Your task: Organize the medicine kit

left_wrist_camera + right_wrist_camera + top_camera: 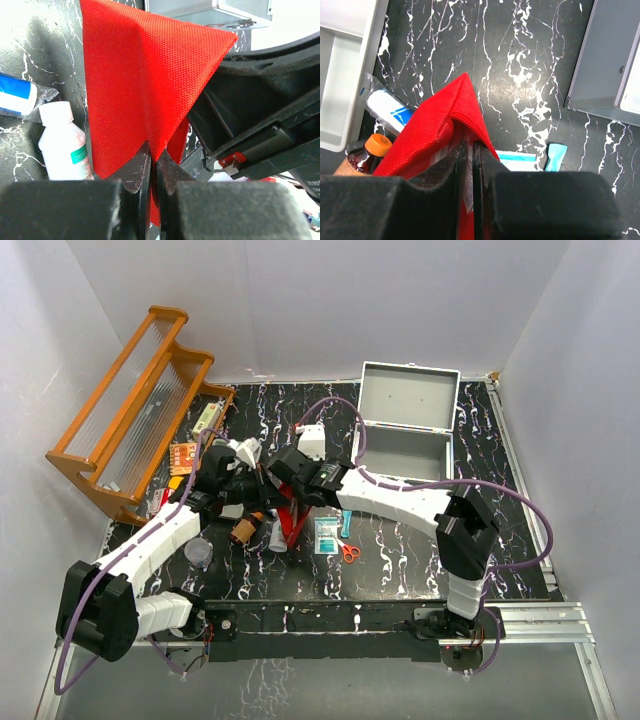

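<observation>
A red fabric pouch (293, 520) hangs between both arms over the middle of the table. My left gripper (156, 162) is shut on one edge of the pouch (145, 85). My right gripper (471, 150) is shut on the other edge of the pouch (440, 130), where a pale lining shows between the jaws. Under the pouch lie a white bottle (64, 145), a blue-and-white tube (387, 110) and an amber bottle with an orange cap (367, 155). In the top view both grippers (262, 498) (300, 480) meet at the pouch.
An open grey metal case (405, 425) stands at the back right. An orange wooden rack (130, 405) stands at the left. A teal sachet (327, 535), small orange-handled scissors (348, 552), a teal strip (555, 155), a clear cup (198, 553) and a white tray (340, 75) lie around the pouch.
</observation>
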You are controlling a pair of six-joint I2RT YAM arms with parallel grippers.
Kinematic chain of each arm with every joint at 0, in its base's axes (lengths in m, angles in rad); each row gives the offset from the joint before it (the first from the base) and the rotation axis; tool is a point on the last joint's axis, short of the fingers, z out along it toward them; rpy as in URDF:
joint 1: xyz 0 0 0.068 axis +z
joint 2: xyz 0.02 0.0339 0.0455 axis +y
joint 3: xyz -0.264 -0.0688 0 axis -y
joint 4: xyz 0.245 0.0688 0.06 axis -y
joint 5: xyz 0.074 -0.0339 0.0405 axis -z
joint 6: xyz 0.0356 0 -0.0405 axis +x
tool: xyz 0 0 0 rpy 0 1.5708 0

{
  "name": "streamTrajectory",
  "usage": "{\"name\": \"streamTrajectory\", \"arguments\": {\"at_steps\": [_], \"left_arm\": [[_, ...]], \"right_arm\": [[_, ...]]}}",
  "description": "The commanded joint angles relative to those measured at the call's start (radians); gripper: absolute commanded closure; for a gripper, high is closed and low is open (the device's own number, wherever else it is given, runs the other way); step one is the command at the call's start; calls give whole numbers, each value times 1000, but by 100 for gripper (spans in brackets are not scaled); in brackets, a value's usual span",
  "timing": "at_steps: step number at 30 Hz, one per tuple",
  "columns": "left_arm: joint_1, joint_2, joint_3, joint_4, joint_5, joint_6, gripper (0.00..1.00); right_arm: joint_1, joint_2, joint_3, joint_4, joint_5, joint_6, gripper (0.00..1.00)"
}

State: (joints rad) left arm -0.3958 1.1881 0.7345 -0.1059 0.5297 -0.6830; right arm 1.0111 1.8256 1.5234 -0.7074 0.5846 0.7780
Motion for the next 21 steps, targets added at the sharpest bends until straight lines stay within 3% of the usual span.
{"name": "streamTrajectory", "arguments": {"at_steps": [1,10,21], "left_arm": [[1,-41,-7,24,44,14,100],[2,-29,16,-9,-10,7,100],[0,-23,46,-17,-10,-10,100]], "right_arm": [[-3,-17,-9,117,34,-52,91],[-3,-231,-125,179,-72,-55,90],[-26,-494,-392,192,-75,26,78]]}}
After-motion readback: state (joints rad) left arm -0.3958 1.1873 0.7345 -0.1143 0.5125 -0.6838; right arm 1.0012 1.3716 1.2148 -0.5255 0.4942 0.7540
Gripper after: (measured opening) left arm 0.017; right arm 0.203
